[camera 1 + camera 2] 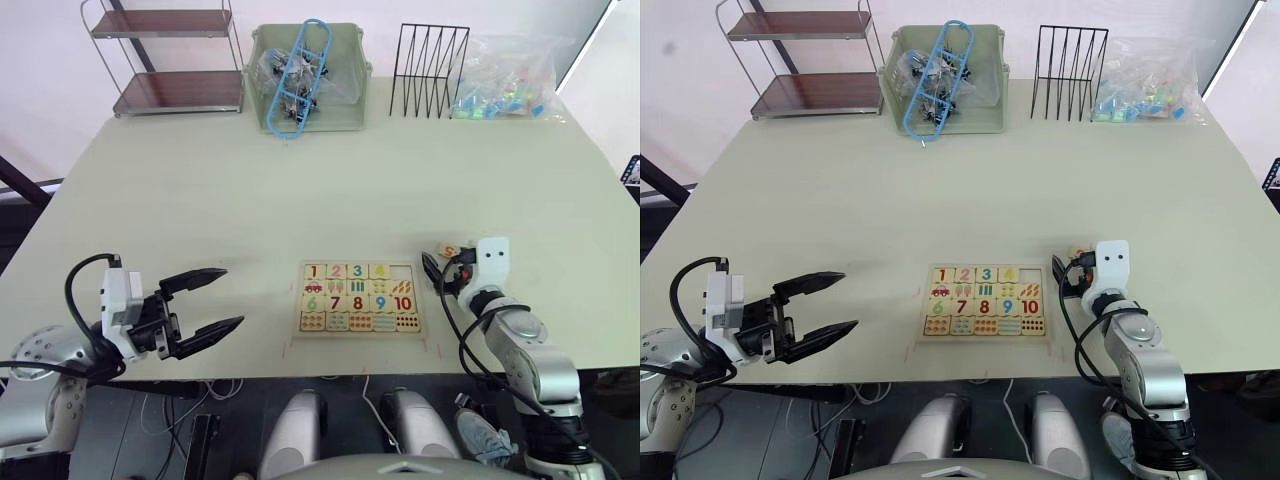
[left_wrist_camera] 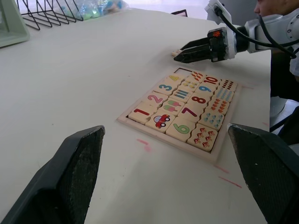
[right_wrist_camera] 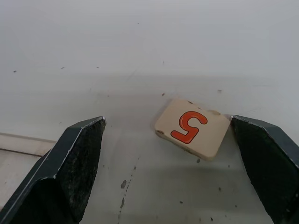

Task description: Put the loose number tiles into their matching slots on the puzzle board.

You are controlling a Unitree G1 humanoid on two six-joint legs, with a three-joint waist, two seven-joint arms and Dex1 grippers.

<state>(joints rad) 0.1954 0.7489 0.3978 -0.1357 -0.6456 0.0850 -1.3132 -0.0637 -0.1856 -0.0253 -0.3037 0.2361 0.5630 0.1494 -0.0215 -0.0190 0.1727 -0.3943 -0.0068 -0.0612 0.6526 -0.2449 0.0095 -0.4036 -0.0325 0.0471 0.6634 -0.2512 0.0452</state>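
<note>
The wooden puzzle board (image 1: 360, 297) lies near the table's front edge, between my two grippers. Tiles 1 to 4 fill its far row, and the slot (image 1: 402, 271) at that row's right end is empty. A loose tile printed with a red 5 (image 3: 192, 127) lies flat on the table just beyond the board's far right corner. My right gripper (image 1: 442, 262) is open, and its fingers (image 3: 77, 163) stand low on either side of the 5 tile without touching it. My left gripper (image 1: 232, 297) hovers open to the left of the board, holding nothing.
Along the table's far edge stand a small two-tier shelf (image 1: 170, 60), a green bin of clips (image 1: 308, 80), a black wire rack (image 1: 428, 70) and a clear bag of small parts (image 1: 510, 80). A person (image 2: 271, 7) is at the table's front edge, by my right arm.
</note>
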